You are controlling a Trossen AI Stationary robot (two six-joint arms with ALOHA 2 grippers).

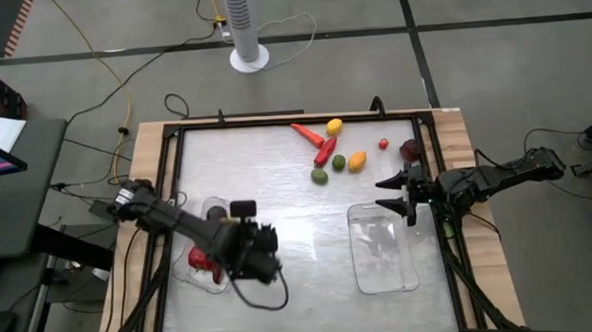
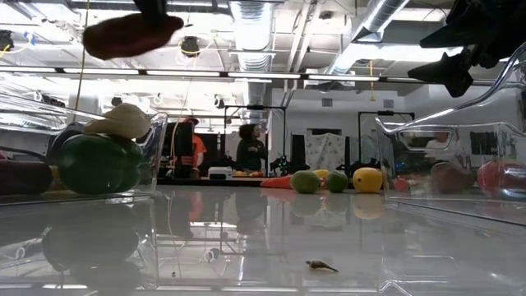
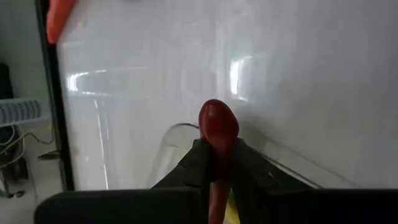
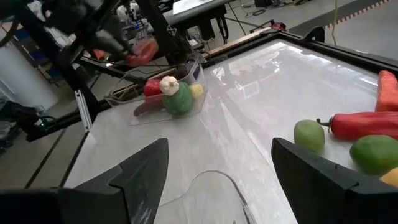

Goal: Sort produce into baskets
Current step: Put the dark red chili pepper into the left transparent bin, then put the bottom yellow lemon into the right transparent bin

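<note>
Red produce piece (image 3: 217,127) sits clamped between left gripper (image 3: 214,163) jaws.

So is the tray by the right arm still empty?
Empty as far as the high view shows: the right tray holds no produce. The left tray has several pieces. The open right gripper hovers at the right tray's far edge.

Left tray (image 1: 217,280) holds several produce pieces; right tray (image 1: 382,247) lies well apart, apparently empty. Loose produce cluster (image 1: 333,152) lies behind the right tray, near the table's (image 1: 277,187) far edge.
</note>
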